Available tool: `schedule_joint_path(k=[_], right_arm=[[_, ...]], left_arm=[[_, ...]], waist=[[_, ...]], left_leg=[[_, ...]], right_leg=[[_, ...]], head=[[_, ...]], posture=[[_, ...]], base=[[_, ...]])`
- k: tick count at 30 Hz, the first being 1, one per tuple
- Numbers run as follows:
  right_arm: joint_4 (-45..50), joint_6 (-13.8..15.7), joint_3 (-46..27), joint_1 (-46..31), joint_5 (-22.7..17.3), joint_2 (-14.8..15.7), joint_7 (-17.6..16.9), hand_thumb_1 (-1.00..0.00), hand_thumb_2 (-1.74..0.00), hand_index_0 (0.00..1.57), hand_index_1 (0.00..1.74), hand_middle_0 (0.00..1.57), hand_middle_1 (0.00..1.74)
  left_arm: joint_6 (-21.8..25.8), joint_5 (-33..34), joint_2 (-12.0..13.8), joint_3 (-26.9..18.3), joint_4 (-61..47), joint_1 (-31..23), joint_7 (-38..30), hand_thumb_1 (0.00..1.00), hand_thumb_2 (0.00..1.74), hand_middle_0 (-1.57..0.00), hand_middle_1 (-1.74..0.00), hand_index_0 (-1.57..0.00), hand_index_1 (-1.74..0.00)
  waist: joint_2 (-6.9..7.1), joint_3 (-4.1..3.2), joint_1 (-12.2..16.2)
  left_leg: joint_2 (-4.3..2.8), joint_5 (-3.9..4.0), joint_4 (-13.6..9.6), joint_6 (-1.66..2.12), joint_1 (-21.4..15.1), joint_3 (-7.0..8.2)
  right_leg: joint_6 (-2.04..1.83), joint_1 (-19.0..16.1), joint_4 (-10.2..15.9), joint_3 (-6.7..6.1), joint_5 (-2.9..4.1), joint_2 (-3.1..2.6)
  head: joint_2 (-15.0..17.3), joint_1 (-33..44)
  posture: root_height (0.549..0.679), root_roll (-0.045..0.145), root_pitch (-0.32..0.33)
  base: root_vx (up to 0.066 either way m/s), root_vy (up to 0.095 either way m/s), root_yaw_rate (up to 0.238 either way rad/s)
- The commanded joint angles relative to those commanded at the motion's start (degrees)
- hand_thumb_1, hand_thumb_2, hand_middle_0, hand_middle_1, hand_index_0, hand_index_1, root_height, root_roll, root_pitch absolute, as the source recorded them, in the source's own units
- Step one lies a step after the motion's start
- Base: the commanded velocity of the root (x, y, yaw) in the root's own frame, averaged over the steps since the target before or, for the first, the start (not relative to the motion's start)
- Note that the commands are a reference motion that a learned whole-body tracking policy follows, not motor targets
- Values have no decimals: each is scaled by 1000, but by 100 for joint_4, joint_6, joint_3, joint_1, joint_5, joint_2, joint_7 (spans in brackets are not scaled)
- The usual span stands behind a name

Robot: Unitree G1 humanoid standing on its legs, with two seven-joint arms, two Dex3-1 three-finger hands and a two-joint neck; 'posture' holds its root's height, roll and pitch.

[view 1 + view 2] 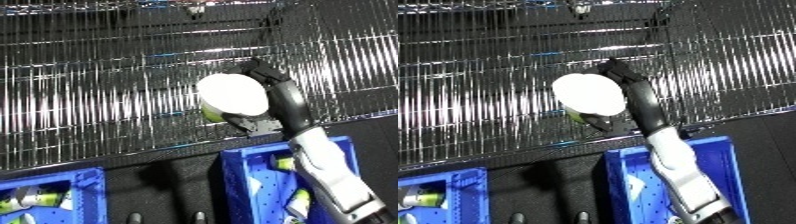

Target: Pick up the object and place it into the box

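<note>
Nearest the camera, the right forearm (330, 172) — white and silver — rises from the lower right edge and reaches up across the blue bin (720, 165) below it. At its end the black right hand (282, 97) is held up against the wire shelf (98, 90), and its fingers (259, 70) curl over the top and far side of the object (231, 95), a cup-like container with a round white top and a yellow-green body showing beneath. A thumb or lower part of the hand sits under the container, so the object is clamped between the two and held in the air in front of the shelf's wire grid, above the bin and slightly to its left. Inside that bin, small yellow-green and white items show near its wall. A 2nd blue bin (84, 182) stands at the lower left, well apart, with similar items lying in it. The left hand shows in neither view.
</note>
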State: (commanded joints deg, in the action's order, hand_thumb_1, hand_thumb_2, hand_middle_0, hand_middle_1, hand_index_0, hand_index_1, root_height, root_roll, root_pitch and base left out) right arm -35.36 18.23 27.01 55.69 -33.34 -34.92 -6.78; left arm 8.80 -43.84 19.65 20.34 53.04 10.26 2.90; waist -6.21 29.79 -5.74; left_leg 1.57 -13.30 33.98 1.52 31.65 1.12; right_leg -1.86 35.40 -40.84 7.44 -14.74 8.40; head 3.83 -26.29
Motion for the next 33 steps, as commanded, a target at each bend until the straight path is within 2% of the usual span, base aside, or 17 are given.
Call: schedule_joint_path(k=[5, 9, 15, 20, 27, 30, 33], right_arm=[[775, 20, -397, -776, 291, -113, -358, -1000, -1740, 1570, 1740, 1570, 1740], [1407, 179, -800, -1582, 450, -220, -684, -1000, -1740, 1570, 1740, 1570, 1740], [1861, 550, -1478, -2656, 190, -183, -996, -1000, -1740, 1570, 1740, 1570, 1740], [1856, 821, -1944, -3418, -73, -38, -1115, -1000, -1740, 1570, 1740, 1570, 1740], [1225, 1102, -2402, -3981, -854, 141, -1035, -1000, -1740, 1570, 1740, 1570, 1740], [827, 1099, -2461, -4101, -957, 201, -1067, -1000, -1740, 1570, 1740, 1570, 1740], [302, 958, -2425, -4107, -934, 193, -1173, -1000, -1740, 1570, 1740, 1570, 1740]], left_arm=[[34, -83, -18, -229, 81, -93, -40, 0, 0, 0, 0, 0, 0], [115, -112, -75, -441, 174, -169, -70, 0, 0, 0, 0, 0, 0], [204, -66, -129, -714, 375, -214, -76, 0, 0, 0, 0, 0, 0], [280, -8, -143, -878, 502, -223, -65, 0, 0, 0, 0, 0, 0], [339, -7, -102, -941, 639, -240, -45, 0, 0, 0, 0, 0, 0], [304, -19, -76, -938, 642, -230, -53, 0, 0, 0, 0, 0, 0], [269, -52, -55, -910, 653, -208, -57, 0, 0, 0, 0, 0, 0]], waist=[[134, 0, 206], [275, 0, 402], [465, 0, 649], [566, 0, 828], [590, 0, 944], [575, 0, 957], [559, 0, 952]], left_leg=[[-73, -20, -31, 8, -109, 59], [-162, -31, -88, 17, -254, 132], [-259, -61, -172, 30, -508, 206], [-310, -94, -230, 31, -702, 253], [-316, -137, -256, 24, -857, 291], [-297, -154, -240, 13, -869, 294], [-283, -174, -209, 4, -867, 286]], right_leg=[[-1, -85, 85, -74, 9, -94], [-14, -203, 167, -141, 12, -174], [-42, -443, 318, -209, 22, -268], [-72, -627, 446, -260, 56, -313], [-88, -794, 548, -303, 86, -343], [-83, -818, 559, -311, 88, -362], [-70, -835, 564, -315, 92, -376]], head=[[-122, 341], [-253, 648], [-348, 1035], [-316, 1174], [-136, 1009], [72, 767], [410, 452]], posture=[[641, 70, 156], [642, 66, 149], [645, 59, 131], [648, 55, 116], [650, 52, 100], [650, 53, 98], [651, 54, 95]], base=[[-27, 14, -154], [-39, 8, -172], [-30, -18, -134], [-23, -33, -120], [-11, -33, -77], [-13, -24, -64], [-14, -14, -60]])
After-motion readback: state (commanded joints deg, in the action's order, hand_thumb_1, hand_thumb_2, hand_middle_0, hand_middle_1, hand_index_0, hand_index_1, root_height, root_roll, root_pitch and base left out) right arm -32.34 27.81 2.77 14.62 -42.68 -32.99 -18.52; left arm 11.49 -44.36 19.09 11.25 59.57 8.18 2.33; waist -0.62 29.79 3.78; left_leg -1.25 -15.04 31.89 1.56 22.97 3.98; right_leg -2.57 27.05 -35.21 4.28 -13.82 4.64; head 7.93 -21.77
